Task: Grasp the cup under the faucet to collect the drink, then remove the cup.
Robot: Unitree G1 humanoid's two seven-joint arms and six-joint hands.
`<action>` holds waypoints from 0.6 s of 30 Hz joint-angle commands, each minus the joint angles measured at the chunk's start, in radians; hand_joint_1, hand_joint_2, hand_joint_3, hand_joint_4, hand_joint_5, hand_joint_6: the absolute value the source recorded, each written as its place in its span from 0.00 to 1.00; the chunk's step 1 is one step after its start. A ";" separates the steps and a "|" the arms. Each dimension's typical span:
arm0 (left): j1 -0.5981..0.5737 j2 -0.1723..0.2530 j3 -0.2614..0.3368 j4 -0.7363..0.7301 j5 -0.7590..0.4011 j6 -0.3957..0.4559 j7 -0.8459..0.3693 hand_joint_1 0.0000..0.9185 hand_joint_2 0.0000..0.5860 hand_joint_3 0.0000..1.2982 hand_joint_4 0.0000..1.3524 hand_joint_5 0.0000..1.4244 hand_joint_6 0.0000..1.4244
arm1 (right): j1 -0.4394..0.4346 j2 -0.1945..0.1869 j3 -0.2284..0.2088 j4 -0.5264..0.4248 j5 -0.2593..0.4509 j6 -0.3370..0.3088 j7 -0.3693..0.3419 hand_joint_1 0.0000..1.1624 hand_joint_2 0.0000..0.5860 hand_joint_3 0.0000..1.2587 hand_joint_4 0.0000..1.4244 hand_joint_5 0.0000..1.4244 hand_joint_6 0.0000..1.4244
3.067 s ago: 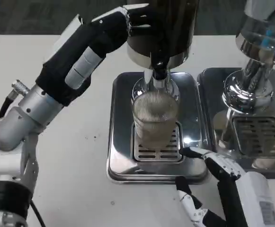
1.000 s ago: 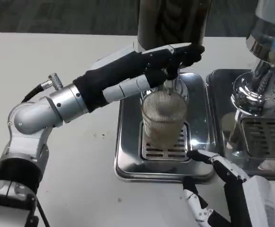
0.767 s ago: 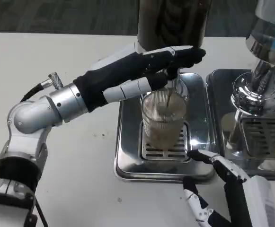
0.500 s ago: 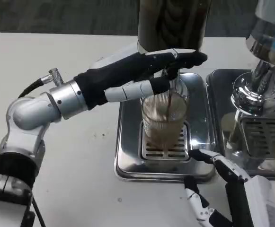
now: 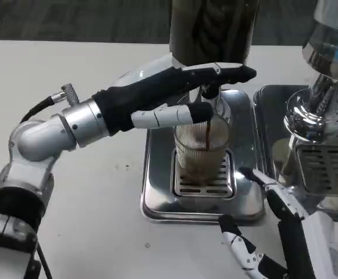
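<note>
We are pressing the faucet lever [image 5: 212, 87] with our left hand [image 5: 183, 90] so cola streams into the ribbed cup [image 5: 202, 152]; our right hand [image 5: 267, 232] is waiting wide, holding nothing.

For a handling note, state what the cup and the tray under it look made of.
Cup: likely clear ribbed glass or plastic, since the dark drink shows through fine vertical ridges. Drip tray: polished metal, probably stainless steel, with mirror-like reflections and a slotted grate.

A second chrome dispenser [image 5: 323, 110] stands at right.
</note>
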 commanded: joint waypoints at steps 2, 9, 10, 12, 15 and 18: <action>0.029 0.010 -0.056 0.039 0.094 0.022 -0.012 0.00 0.12 0.14 0.08 0.07 0.02 | -0.033 -0.005 -0.023 0.018 0.080 -0.033 0.065 0.39 0.47 0.11 0.08 0.09 0.15; 0.027 0.016 -0.062 0.041 0.109 0.009 0.008 0.00 0.12 0.13 0.07 0.07 0.02 | -0.084 0.010 -0.045 0.046 0.166 -0.023 0.147 0.44 0.42 0.05 0.03 0.05 0.12; 0.026 0.016 -0.062 0.042 0.109 0.009 0.009 0.00 0.12 0.13 0.07 0.07 0.02 | -0.091 0.013 -0.048 0.048 0.172 -0.019 0.157 0.45 0.42 0.04 0.02 0.04 0.11; 0.026 0.017 -0.062 0.042 0.110 0.008 0.010 0.00 0.12 0.13 0.07 0.07 0.02 | -0.109 0.020 -0.055 0.055 0.188 -0.007 0.182 0.46 0.41 0.03 0.02 0.03 0.10; 0.025 0.019 -0.062 0.042 0.112 0.006 0.013 0.00 0.12 0.13 0.07 0.07 0.02 | -0.131 0.028 -0.064 0.067 0.204 0.006 0.211 0.48 0.40 0.01 0.00 0.01 0.08; 0.025 0.021 -0.063 0.042 0.114 0.002 0.017 0.00 0.13 0.13 0.07 0.07 0.02 | -0.160 0.035 -0.070 0.086 0.216 0.026 0.238 0.50 0.40 0.00 0.00 0.00 0.07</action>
